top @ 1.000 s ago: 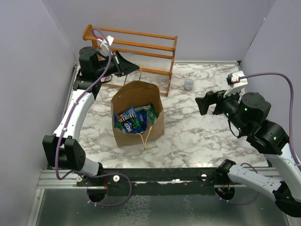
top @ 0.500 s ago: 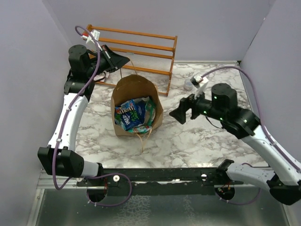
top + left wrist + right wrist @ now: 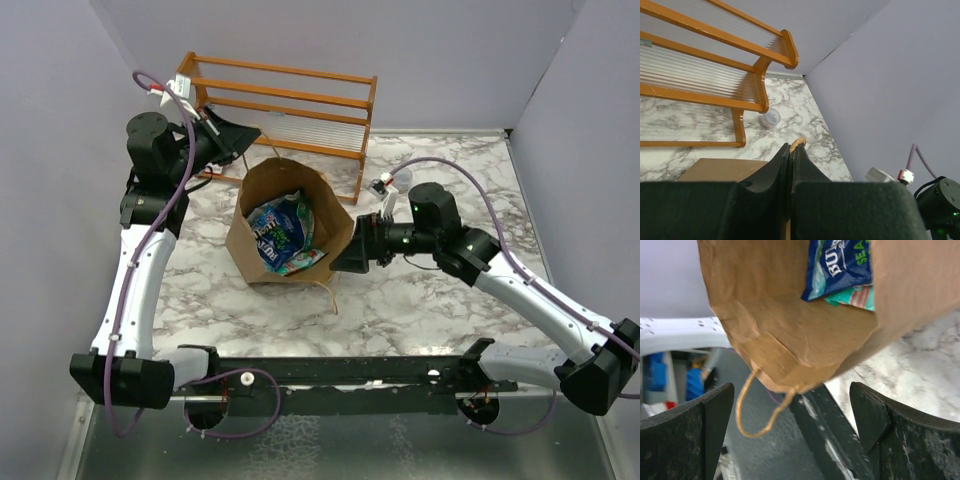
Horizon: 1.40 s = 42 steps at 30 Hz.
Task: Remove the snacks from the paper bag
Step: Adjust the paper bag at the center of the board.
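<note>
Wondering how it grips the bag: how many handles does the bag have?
2. The far handle is pinched in the left claw; the near handle dangles loose from the paper bag's near rim. None seems hidden.

Most likely a robotics lab test cell: plain lavender partition walls box in a marble-patterned tabletop. The left arm and right arm are bolted to a metal rail at its near edge. A wooden rack stands at the back.
</note>
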### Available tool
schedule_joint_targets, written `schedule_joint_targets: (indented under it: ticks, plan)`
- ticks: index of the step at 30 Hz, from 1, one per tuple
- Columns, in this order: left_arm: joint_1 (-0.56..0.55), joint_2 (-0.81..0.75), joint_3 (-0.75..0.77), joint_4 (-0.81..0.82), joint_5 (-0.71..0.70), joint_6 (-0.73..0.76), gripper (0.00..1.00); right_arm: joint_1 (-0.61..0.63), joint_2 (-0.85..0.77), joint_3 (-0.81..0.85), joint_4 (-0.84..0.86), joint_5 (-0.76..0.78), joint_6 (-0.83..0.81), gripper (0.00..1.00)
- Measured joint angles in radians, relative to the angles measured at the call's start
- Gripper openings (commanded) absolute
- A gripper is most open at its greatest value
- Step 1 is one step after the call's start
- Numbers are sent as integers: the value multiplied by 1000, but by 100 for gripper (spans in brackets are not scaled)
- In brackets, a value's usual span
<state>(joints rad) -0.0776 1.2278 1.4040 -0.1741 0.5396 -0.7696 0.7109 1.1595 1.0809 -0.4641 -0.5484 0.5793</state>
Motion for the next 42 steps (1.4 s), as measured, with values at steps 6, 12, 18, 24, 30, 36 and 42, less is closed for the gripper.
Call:
schedule_joint_targets:
  ticks: [6, 12, 18, 24, 30, 36, 42]
  plan:
    - [0, -53, -14, -31, -5, -7, 0, 0, -57, -187, 214, -86, 210, 99]
    - [0, -82, -51, -18, -2, -32, 0, 0, -84, -308, 323, -132, 312, 92]
    - [0, -84, -79, 25, 24, -69, 0, 0, -89, -377, 422, -183, 377, 88]
    - [0, -84, -91, 50, 50, -97, 0, 0, -96, -402, 538, -224, 434, 86]
    - [0, -84, -92, 62, 69, -116, 0, 11, -66, -448, 666, -267, 506, 76]
    - [0, -84, -92, 66, 79, -118, 0, 23, -60, -437, 698, -284, 525, 64]
    - [0, -84, -92, 68, 82, -118, 0, 26, -91, -424, 698, -283, 534, 42]
